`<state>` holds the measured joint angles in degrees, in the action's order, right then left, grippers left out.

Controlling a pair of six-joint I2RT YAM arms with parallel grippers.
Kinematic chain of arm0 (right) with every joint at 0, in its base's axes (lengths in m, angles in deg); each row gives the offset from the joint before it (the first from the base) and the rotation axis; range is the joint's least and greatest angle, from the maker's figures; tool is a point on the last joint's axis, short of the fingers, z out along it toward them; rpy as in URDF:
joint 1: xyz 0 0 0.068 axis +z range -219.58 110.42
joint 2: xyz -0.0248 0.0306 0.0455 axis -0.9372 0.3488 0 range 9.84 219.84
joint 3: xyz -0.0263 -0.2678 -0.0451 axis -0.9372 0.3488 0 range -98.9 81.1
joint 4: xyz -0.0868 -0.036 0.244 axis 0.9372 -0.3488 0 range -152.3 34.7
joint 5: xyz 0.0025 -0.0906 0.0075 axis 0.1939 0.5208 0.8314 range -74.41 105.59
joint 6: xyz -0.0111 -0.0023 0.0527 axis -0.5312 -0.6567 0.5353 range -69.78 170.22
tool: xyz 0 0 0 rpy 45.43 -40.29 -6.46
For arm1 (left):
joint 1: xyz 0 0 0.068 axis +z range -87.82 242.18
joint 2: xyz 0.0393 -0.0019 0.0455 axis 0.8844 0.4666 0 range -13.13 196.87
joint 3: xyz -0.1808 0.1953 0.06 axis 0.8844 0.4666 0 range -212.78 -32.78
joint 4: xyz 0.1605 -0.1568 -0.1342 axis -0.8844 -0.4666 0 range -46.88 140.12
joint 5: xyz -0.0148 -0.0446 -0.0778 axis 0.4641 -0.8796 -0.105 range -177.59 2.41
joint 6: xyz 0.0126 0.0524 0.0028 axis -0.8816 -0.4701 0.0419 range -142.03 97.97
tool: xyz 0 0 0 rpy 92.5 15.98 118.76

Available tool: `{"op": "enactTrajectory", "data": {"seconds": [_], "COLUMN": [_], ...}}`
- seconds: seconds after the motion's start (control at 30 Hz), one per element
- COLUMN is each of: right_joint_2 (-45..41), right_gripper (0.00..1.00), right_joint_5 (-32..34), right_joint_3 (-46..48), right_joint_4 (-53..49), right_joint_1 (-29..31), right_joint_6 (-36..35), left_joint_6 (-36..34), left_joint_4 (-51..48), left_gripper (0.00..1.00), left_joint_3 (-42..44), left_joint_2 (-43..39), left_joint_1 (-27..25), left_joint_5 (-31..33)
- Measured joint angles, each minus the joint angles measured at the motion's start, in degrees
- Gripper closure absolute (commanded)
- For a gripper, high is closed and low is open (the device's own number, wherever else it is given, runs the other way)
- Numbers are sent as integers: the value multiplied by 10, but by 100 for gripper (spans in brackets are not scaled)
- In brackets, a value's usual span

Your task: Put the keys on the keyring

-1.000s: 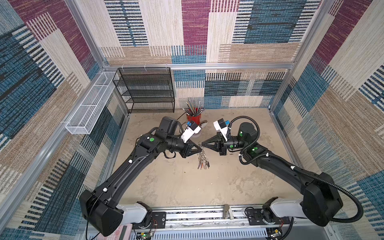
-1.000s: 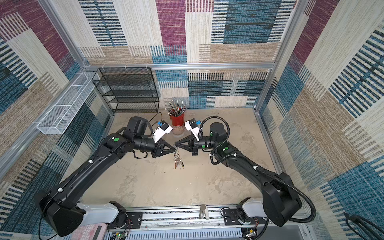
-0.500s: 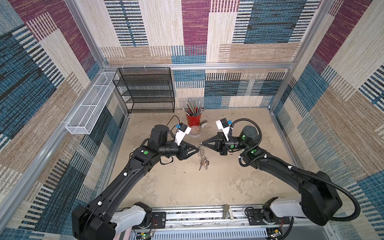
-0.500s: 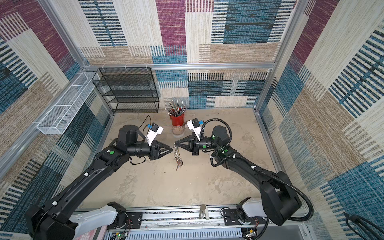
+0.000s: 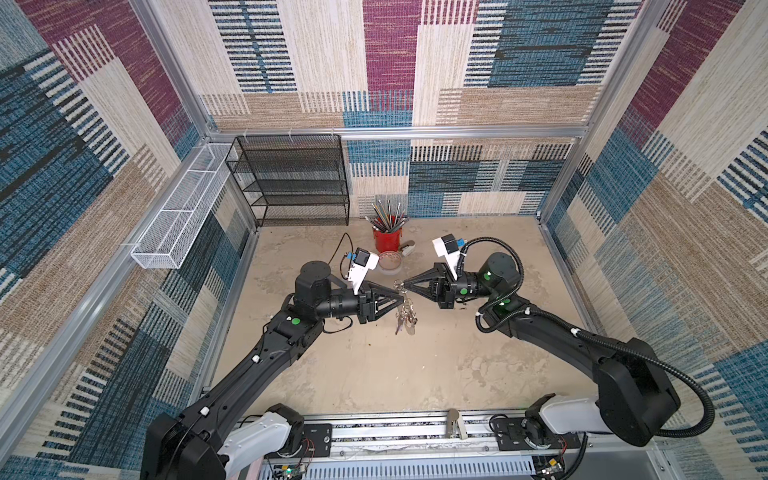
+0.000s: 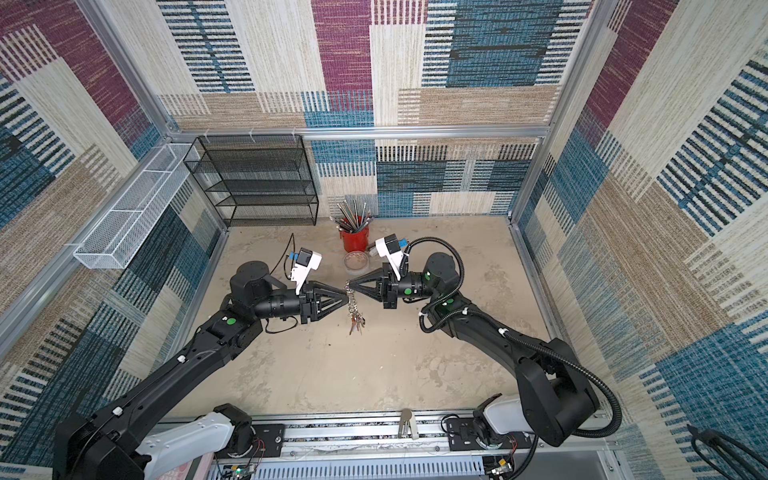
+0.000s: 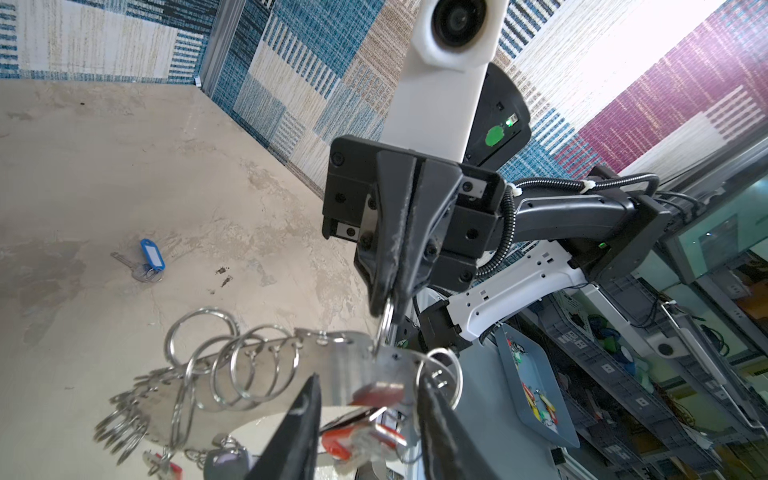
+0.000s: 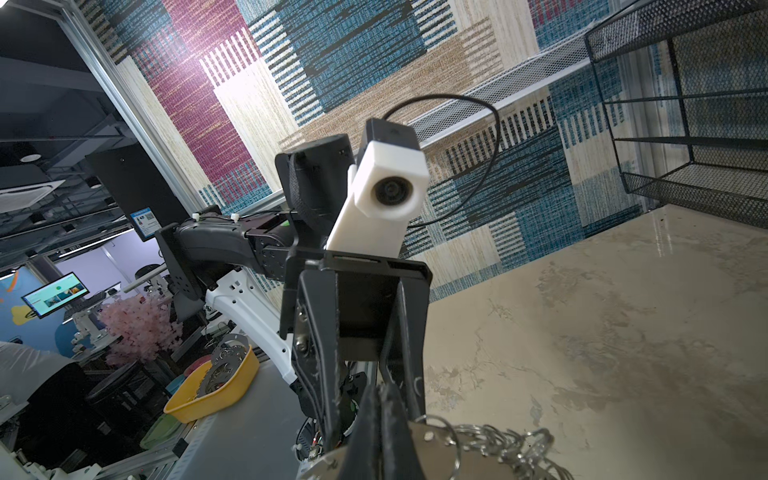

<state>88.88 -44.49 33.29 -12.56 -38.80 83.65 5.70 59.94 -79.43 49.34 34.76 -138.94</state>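
Left arm drawn back toward its base — claw now level with the hanging keyring

Since a second ago the left arm has pulled back toward its base, and the left claw now lies level, almost tip to tip with the right claw.

Right claw: fingers pressed together on one split ring at the end of the keyring, which hangs clear above the middle of the bench.

Left claw: fingers parted to a moderate gap at the plate's lower edge. Whether they touch it cannot be told.

Keyring condition — a flat grey metal plate, curved, its edge punched with small holes that carry bright silver split rings, several of them bunched together. Red-tagged keys dangle from it, blurred in the left wrist view.

One blue-tagged key lies on the bench, well apart from the plate. Its tag has a white label window, too small to read.
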Motion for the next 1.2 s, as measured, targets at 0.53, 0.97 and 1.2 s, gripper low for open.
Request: {"op": "enactTrajectory", "data": {"seconds": [0.53, 0.97, 1.2], "right_joint_2": [12, -7, -35], "right_gripper": [100, 53, 43], "right_joint_5": [-5, -4, 21], "right_joint_3": [0, -18, -16], "right_joint_4": [14, -32, -100], "right_joint_1": [0, -6, -13], "right_joint_6": [12, -22, -69], "left_joint_6": [51, 0, -84], "left_joint_4": [70, -86, -247], "left_gripper": [100, 100, 100], "left_joint_3": [12, -64, -165], "left_joint_2": [16, 9, 45], "left_joint_1": [-4, -5, -5], "left_joint_5": [5, 62, 97]}}
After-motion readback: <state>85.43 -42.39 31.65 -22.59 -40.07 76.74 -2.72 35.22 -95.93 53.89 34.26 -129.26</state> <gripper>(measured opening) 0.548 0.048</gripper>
